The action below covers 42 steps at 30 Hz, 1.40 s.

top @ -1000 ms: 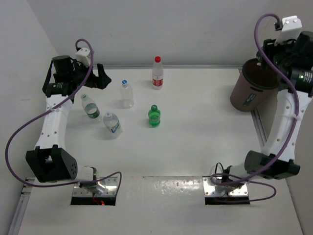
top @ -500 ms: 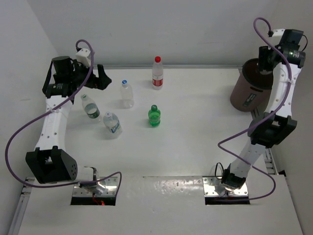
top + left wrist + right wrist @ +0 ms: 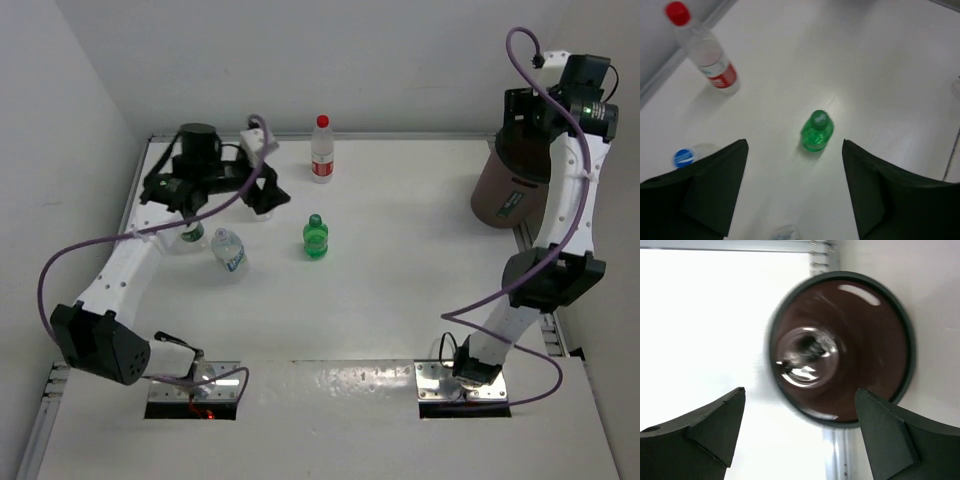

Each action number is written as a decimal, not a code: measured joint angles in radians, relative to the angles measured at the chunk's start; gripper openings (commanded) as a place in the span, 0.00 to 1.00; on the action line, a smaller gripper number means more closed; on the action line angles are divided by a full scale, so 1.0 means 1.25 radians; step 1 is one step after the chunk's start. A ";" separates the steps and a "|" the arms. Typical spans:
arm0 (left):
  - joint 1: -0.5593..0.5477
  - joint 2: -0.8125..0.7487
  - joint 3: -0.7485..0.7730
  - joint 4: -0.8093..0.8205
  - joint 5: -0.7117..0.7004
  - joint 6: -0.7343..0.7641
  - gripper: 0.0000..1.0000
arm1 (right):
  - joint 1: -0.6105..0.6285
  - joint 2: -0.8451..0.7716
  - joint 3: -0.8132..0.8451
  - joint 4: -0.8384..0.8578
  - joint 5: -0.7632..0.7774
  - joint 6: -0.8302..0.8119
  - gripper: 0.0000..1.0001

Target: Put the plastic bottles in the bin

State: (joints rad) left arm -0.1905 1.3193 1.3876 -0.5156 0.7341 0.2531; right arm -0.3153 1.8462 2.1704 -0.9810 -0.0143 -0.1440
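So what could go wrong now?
The left gripper hangs open with the blue-cap bottle right by one finger. It might knock that one over if it goes for the green bottle. The bin stands at the right edge of the table, and the right gripper hangs open just above it. A bump might tip it, with a bottle inside.

Robot lab: plain white walled table
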 measured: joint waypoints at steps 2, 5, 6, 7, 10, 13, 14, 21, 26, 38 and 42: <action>-0.081 0.015 -0.013 -0.003 -0.039 0.019 0.69 | 0.010 -0.043 -0.027 -0.003 -0.028 0.013 0.88; -0.168 0.050 -0.034 -0.013 -0.084 0.030 0.66 | 0.013 -0.105 -0.068 -0.012 -0.075 0.033 0.87; -0.183 0.063 -0.044 -0.012 -0.096 0.028 0.64 | 0.013 -0.126 -0.084 -0.016 -0.094 0.038 0.87; -0.193 0.076 -0.055 -0.007 -0.107 0.023 0.63 | 0.013 -0.143 -0.099 -0.021 -0.115 0.042 0.87; -0.202 0.107 -0.092 0.019 -0.150 0.004 0.63 | 0.013 -0.184 -0.144 -0.029 -0.184 0.049 0.87; -0.216 0.137 -0.100 0.051 -0.201 -0.015 0.63 | 0.013 -0.199 -0.180 -0.039 -0.251 0.053 0.87; -0.222 0.146 -0.100 0.063 -0.212 -0.018 0.63 | 0.013 -0.200 -0.189 -0.043 -0.267 0.053 0.87; -0.250 0.220 -0.098 0.104 -0.249 -0.035 0.61 | 0.020 -0.199 -0.211 -0.066 -0.321 0.053 0.87; -0.250 0.256 -0.098 0.127 -0.258 -0.041 0.55 | 0.020 -0.199 -0.211 -0.070 -0.332 0.052 0.87; -0.250 0.295 -0.078 0.148 -0.225 -0.051 0.09 | 0.044 -0.235 -0.345 -0.045 -0.403 0.025 0.94; -0.244 0.291 -0.069 0.151 -0.167 -0.078 0.03 | 0.060 -0.300 -0.483 0.010 -0.468 0.004 0.94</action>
State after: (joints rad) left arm -0.4953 1.6829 1.3014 -0.3271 0.5255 0.1562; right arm -0.2398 1.4715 1.5661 -0.9688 -0.5999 -0.1387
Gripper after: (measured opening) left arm 0.417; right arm 0.939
